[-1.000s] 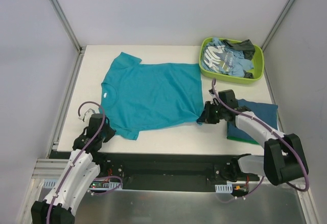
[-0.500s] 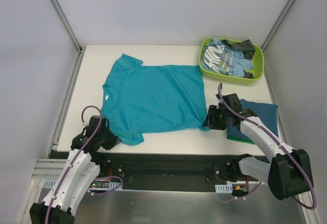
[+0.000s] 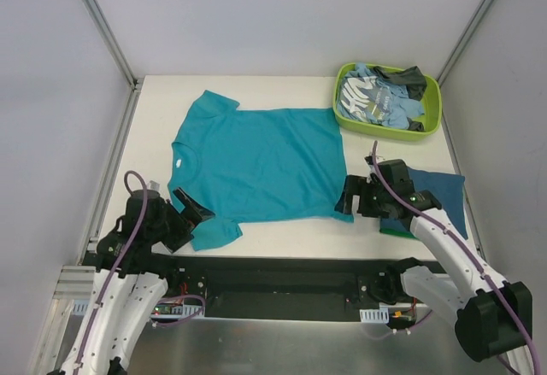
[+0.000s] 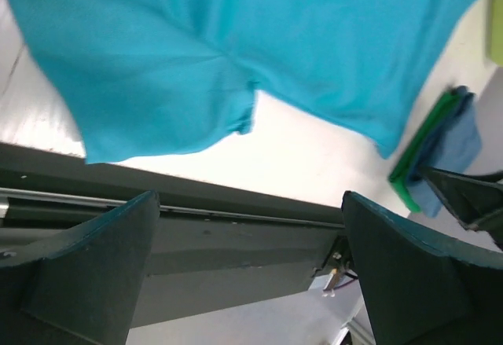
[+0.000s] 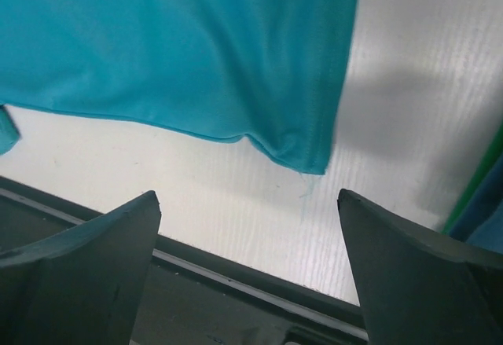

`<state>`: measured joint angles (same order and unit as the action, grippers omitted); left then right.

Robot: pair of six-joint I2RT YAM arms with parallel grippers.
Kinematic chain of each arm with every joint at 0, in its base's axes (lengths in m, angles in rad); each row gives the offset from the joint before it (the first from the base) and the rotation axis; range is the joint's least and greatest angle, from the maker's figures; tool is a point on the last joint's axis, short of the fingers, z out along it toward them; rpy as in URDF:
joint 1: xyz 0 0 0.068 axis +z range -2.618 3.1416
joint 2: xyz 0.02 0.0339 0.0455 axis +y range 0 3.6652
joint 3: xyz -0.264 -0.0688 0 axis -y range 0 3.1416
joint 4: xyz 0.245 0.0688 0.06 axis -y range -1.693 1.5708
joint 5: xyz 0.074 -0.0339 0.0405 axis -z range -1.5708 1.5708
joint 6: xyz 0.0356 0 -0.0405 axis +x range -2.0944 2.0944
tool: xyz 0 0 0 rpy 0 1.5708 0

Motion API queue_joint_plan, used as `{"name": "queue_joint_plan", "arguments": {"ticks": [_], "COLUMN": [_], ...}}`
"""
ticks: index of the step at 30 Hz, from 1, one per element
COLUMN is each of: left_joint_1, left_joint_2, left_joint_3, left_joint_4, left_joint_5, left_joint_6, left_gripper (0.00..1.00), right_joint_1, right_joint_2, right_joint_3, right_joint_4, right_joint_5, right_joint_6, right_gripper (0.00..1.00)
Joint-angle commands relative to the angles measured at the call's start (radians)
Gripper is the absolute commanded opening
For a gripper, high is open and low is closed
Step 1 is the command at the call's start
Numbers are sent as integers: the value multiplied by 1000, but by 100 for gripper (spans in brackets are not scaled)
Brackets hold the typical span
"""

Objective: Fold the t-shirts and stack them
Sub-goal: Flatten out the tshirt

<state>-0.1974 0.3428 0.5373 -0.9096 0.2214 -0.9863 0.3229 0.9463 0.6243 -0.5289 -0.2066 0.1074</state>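
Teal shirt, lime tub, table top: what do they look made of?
Teal shirt: soft knit cloth, matte; it lies limp with wrinkles and a curled hem corner. Lime tub: likely moulded plastic, smooth and slightly glossy, with a rounded rim. Table top: hard white board, probably laminate; the right wrist view shows a faint grain-like texture.

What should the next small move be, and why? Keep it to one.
Probably move the right gripper away from the teal t-shirt's near hem corner, further back over the shirt: the shirt lies spread flat, the gripper is open, and it has just let go of that corner.
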Motion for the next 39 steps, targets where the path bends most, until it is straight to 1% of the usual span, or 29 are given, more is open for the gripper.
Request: {"name": "queue_joint_plan", "arguments": {"ticks": [1, 3, 5, 8, 9, 11, 13, 17, 21, 26, 31, 33, 36, 38, 39], "left_joint_1": [-10, -10, -10, -10, -10, -8, -4, 13, 26, 59, 101, 110, 115, 119, 124], "left_joint_2": [123, 224, 359, 568, 628, 772, 885, 1093, 1255, 1351, 1357, 1355, 1368, 1387, 1404], "left_joint_3": [153, 158, 173, 226, 245, 283, 329, 406, 454, 472, 458, 463, 486, 506, 519], "left_joint_4": [26, 150, 262, 351, 374, 411, 439, 466, 489, 488, 489, 489, 488, 488, 489], "left_joint_5": [-1, 15, -10, -54, -80, -175, -255, -266, -283, -292, -284, -274, -261, -260, -254], "left_joint_6": [90, 126, 153, 193, 205, 221, 247, 282, 304, 311, 316, 333, 359, 365, 368], "left_gripper": [99, 99, 99, 99, 99, 99, 99, 99, 99, 99, 99, 99, 99, 99, 99], "right_joint_1": [65, 112, 149, 189, 200, 217, 235, 249, 254, 252, 251, 249, 249, 242, 232], "right_joint_2": [6, 58, 115, 202, 230, 290, 348, 437, 424, 329, 237, 214, 206, 235, 274], "right_joint_3": [43, 67, 92, 112, 121, 136, 149, 153, 112, 55, 35, 49, 89, 126, 152], "right_joint_4": [81, 113, 136, 199, 216, 233, 233, 198, 141, 43, 6, 12, 68, 104, 118], "right_joint_5": [-96, -91, -85, -89, -91, -93, -62, -48, 1, 87, 142, 144, 118, 110, 116], "right_joint_6": [-31, -28, -25, -14, -8, -12, -12, -9, 0, 18, 32, 25, 6, -15, -23], "right_gripper": [96, 96, 96, 96, 96, 96, 96, 96, 96, 96, 96, 96, 96, 96, 96]}}
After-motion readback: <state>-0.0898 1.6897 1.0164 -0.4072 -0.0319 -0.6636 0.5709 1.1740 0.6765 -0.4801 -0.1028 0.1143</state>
